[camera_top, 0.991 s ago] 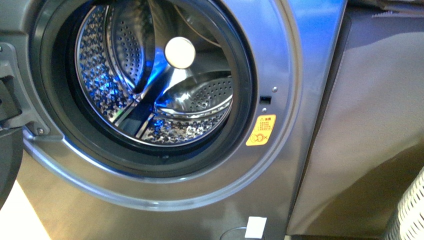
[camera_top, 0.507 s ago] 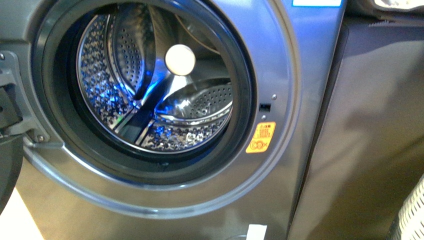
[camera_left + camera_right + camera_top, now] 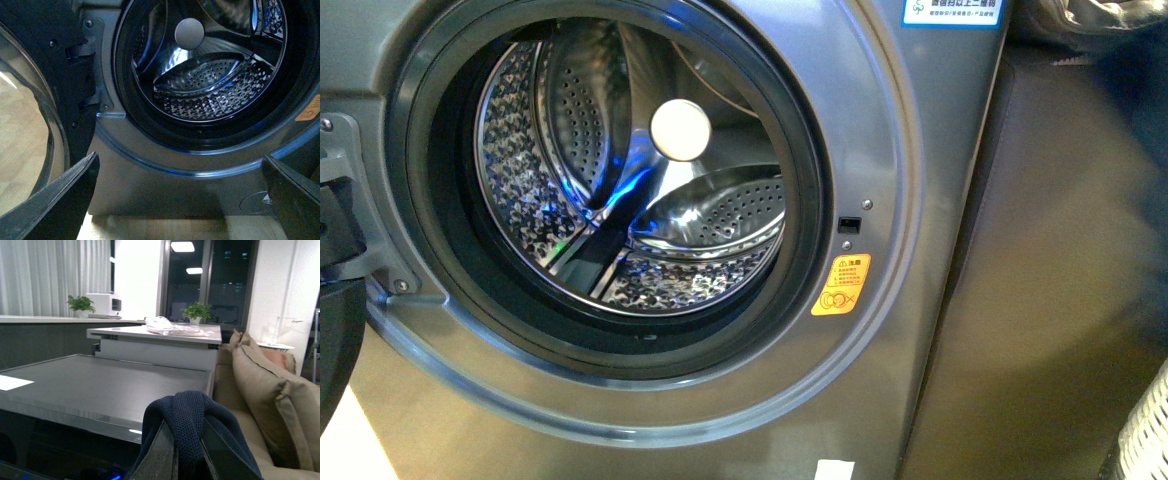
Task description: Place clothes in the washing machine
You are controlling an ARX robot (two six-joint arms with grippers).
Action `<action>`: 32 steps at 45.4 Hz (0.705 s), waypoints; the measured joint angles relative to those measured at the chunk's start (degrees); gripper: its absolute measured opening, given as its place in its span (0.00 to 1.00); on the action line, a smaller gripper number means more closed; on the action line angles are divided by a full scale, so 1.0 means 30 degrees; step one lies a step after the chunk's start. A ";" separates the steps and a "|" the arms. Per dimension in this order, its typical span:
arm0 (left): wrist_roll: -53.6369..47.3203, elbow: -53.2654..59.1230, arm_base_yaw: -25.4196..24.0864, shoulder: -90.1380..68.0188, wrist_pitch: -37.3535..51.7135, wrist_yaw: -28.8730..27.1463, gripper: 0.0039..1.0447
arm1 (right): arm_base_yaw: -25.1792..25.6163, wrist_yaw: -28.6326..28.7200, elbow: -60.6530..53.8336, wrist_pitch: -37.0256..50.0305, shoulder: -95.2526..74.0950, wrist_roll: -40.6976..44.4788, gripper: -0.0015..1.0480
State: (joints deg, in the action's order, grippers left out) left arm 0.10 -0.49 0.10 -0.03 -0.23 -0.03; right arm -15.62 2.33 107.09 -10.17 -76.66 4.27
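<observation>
While the washing machine (image 3: 910,200) stands with its door (image 3: 55,75) swung open, the perforated steel drum (image 3: 620,170) inside the black gasket (image 3: 802,200) shows bare metal all round. The left gripper (image 3: 180,157) faces the lower rim of the porthole. Its two dark fingers (image 3: 60,200) are spread wide, and the machine's grey front panel shows between them.

The right gripper (image 3: 186,432) is pinching the navy garment (image 3: 172,407), whose knit fabric drapes over both fingers. It is held level with a flat grey worktop (image 3: 100,380), just off the near edge and close to the corner beside a beige sofa cushion (image 3: 270,390). A white sheet (image 3: 12,382) lies on the worktop towards the opposite near corner.

From the front, a yellow sticker (image 3: 841,285) sits at the porthole's right rim, a grey-brown box (image 3: 1050,280) adjoins the machine, and a white woven basket (image 3: 1145,440) shows at the lower right.
</observation>
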 joint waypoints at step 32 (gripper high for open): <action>-0.0007 0.0000 0.0000 0.0000 0.0000 0.0007 0.94 | -0.4000 -0.0583 0.6812 -0.0780 -0.7759 0.1326 0.04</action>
State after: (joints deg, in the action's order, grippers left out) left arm 0.08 -0.49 0.10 -0.03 -0.23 -0.01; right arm -27.62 0.58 127.52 -12.51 -99.94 8.25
